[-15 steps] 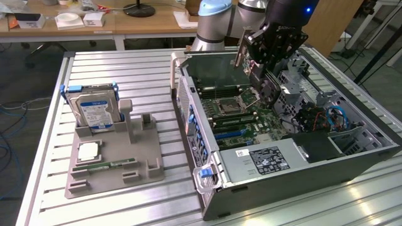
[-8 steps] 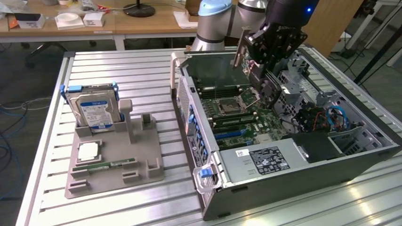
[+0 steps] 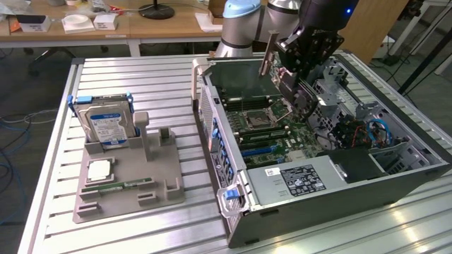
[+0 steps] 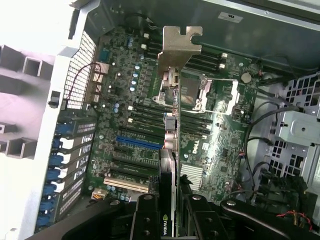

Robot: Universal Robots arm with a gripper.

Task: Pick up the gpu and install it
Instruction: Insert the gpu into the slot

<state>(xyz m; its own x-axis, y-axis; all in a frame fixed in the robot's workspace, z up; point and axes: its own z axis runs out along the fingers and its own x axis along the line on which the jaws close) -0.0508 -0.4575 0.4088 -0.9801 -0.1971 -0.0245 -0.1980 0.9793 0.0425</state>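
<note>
The pincer [image 3: 305, 46] is pinching the gpu [image 3: 281, 79] by its long upper edge and holds it over the open computer case [image 3: 318, 203], clear of the board and not seated. The card's long axis runs across the fingers, metal bracket [image 4: 179, 45] out to one side. The wrist view shows it edge-on, near the blue slot [image 4: 137, 143]; the exterior view shows its tilt.

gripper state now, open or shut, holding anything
gripper: shut on the slim black gpu card with a silver metal end bracket, held over the green motherboard inside the open grey computer case.
</note>
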